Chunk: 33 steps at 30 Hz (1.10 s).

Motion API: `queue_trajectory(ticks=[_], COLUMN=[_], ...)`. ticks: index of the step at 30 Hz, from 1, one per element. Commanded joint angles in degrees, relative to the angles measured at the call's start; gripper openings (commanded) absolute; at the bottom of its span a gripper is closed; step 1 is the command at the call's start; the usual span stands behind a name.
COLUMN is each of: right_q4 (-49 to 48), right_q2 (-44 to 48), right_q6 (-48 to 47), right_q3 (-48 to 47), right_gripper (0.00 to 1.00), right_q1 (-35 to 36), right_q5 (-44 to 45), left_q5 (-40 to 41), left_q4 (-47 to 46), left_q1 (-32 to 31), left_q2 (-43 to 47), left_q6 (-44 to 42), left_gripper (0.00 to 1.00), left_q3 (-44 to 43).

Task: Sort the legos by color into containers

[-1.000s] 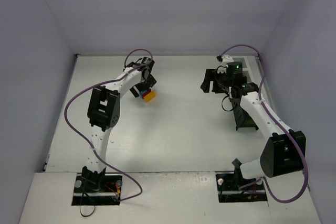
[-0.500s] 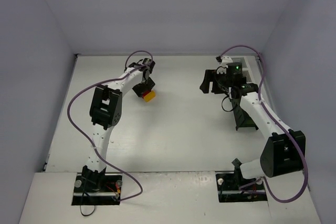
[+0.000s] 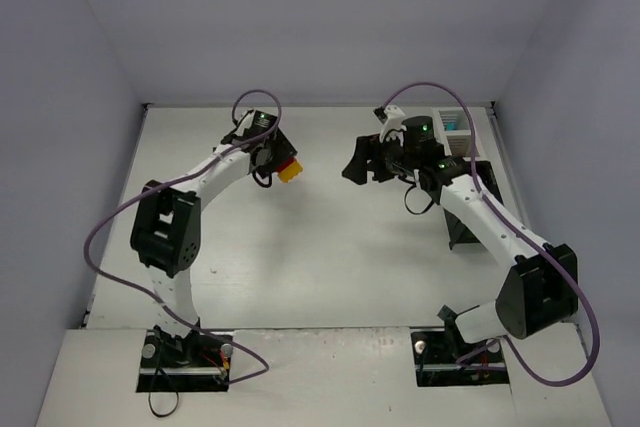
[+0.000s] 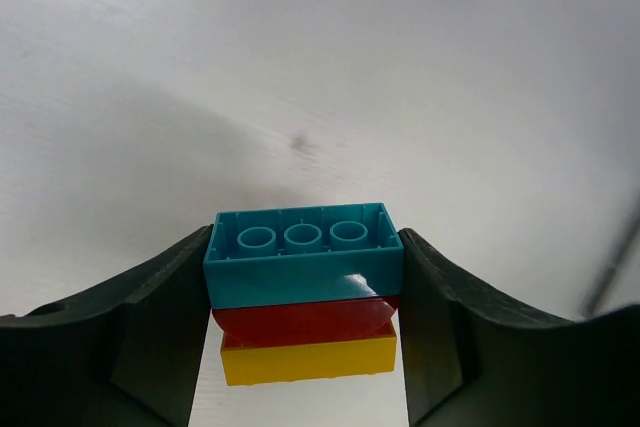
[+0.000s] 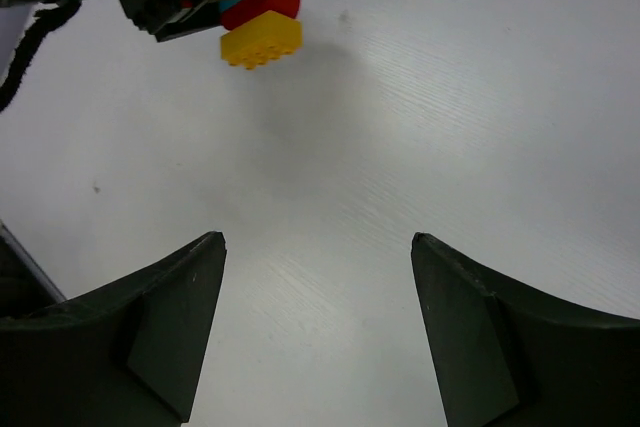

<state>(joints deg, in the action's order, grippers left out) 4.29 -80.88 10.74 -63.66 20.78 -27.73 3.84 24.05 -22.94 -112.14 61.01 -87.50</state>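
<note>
The white table [image 3: 320,247] sits between pale purple walls. The left gripper [image 4: 304,259] is squeezed tight on the cyan brick [image 4: 303,265], one finger on each side. A red brick [image 4: 305,320] and a yellow brick [image 4: 308,359] are stuck under it in a stack. The right gripper [image 5: 318,245] is spread wide and holds nothing. It points at the stack, which is well apart from it. The white bin [image 3: 452,123] is at the far right.

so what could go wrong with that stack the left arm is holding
The left gripper seems to clamp only the cyan brick; the red brick and yellow brick beyond it look ungripped and could drop off. The open right gripper faces them; a misjudged pull might knock them loose.
</note>
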Motion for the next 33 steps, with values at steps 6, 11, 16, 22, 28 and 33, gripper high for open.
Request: queue_trajectory(ticks=[6,11,16,22,28,33], right_q4=[-8.9,-11.2,-13.6,-14.3,-16.0,-17.2], right_q2=[-2.7,-5.5,-7.2,-8.9,-10.8,-11.5], right_q6=[6.9,9.3,11.2,12.6,13.2,13.7], right_q3=[-10.7,-13.5,-14.4,-15.6,-17.4,-18.3], right_gripper=[0.72,0.72,0.72,0.70,0.66,0.64], right_q1=[6.5,9.5,10.8,11.0,11.0,11.0], right_q5=[-5.2,-4.5,-1.0,5.0,4.6,3.6], left_q5=[-10.4,-13.8,-14.2,-14.2,-14.5,-14.2], left_q4=[-29.2,-34.9,-38.5,-40.4,-40.8,-40.8], left_q1=[-0.5,-0.5,-1.3,-1.8,-2.5,-3.0], left_q2=[16.6,20.8,25.5,29.0,29.8,29.1], left_q6=[-3.5,-3.5,-3.8,-4.5,-5.7,-5.9], left_gripper=[0.00,0.00,0.00,0.00,0.00,0.00], left_q3=[8.7,12.5,15.5,18.1,18.5,18.4])
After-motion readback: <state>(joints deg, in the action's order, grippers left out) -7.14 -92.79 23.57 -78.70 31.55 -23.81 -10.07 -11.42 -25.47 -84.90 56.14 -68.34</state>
